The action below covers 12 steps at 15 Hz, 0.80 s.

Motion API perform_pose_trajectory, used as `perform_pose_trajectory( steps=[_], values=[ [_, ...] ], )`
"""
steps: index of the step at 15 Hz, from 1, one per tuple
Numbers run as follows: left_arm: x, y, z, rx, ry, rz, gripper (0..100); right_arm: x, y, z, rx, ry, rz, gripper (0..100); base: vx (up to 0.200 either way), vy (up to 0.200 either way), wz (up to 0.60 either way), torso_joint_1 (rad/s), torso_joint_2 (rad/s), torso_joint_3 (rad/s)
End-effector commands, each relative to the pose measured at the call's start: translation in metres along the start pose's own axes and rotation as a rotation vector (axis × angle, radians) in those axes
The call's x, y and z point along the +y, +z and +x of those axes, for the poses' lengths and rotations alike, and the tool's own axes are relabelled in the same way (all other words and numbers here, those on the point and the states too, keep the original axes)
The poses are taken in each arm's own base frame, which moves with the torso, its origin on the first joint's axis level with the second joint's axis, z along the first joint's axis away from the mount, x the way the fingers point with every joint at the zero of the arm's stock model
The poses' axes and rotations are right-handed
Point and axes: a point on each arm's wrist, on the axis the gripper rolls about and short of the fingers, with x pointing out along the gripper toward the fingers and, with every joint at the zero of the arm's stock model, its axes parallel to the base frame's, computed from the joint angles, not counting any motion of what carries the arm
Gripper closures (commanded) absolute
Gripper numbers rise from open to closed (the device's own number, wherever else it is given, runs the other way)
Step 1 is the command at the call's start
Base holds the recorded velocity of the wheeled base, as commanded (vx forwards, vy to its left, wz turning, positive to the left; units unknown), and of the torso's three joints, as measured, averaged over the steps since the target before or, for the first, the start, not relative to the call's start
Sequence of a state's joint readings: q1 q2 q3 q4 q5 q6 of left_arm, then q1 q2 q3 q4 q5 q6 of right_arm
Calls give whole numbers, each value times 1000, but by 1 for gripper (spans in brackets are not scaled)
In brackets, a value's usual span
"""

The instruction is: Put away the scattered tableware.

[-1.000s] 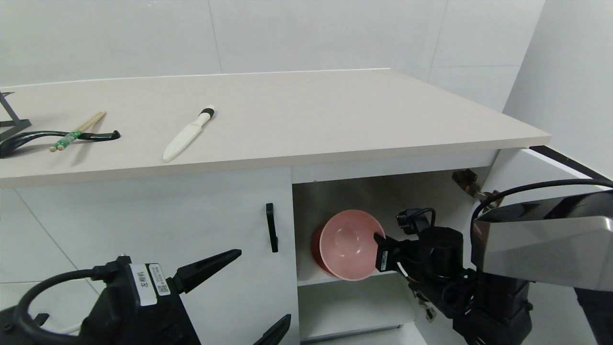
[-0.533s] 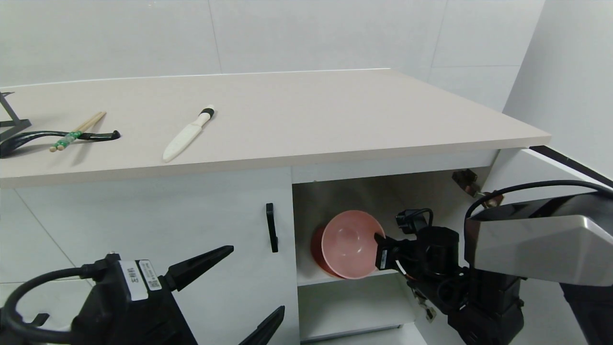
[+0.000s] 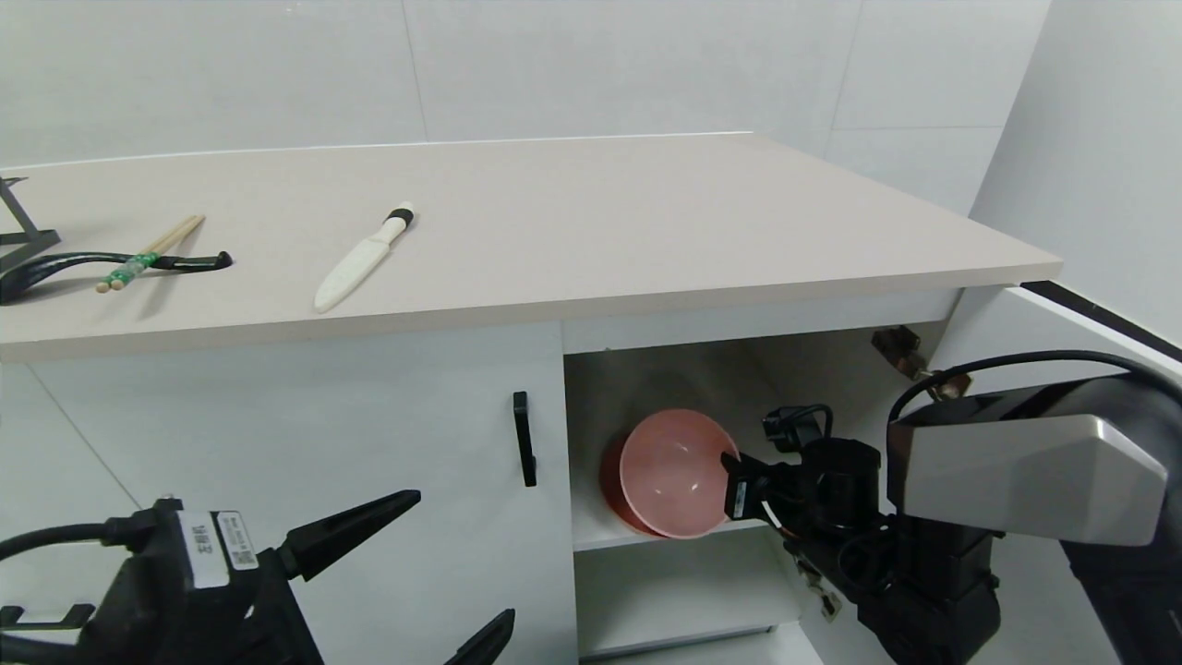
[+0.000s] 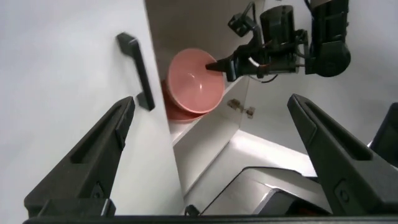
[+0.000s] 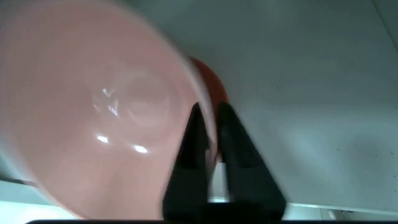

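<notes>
A pink bowl (image 3: pixel 672 473) stands tilted on its edge on the upper shelf of the open cabinet, against a darker red bowl (image 3: pixel 609 480) behind it. My right gripper (image 3: pixel 734 476) is shut on the pink bowl's (image 5: pixel 106 118) rim, its fingers (image 5: pixel 198 149) pinching the rim; the same hold is seen from afar on the pink bowl (image 4: pixel 196 78). My left gripper (image 3: pixel 434 573) hangs open in front of the closed left door, low down. On the counter lie a cream knife (image 3: pixel 362 258), chopsticks (image 3: pixel 148 251) and a black ladle (image 3: pixel 111 263).
The left cabinet door has a black handle (image 3: pixel 523 437). The right door (image 3: pixel 1062 323) stands swung open beside my right arm. A lower shelf (image 3: pixel 674 591) lies beneath the bowls. A black stand (image 3: pixel 20 222) sits at the counter's far left.
My left gripper has moved left. The right gripper has eased the pink bowl slightly deeper and lower onto the shelf.
</notes>
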<state>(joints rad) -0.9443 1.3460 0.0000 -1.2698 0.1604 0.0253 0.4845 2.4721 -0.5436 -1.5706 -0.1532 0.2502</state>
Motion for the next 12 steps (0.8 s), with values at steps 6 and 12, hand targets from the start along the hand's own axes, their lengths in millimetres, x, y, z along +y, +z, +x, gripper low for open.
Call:
perform_pose_trajectory(
  steps=[6,12],
  values=[
    [11,9,-33,-45,48,-22,0,5,5,7,-38,6,0,0,0,0,0,0,0,0],
    [14,11,-36,-66,66,-25,0,46,22,-80,4,124,-61,0,0,0,0,0,0,0]
  ],
)
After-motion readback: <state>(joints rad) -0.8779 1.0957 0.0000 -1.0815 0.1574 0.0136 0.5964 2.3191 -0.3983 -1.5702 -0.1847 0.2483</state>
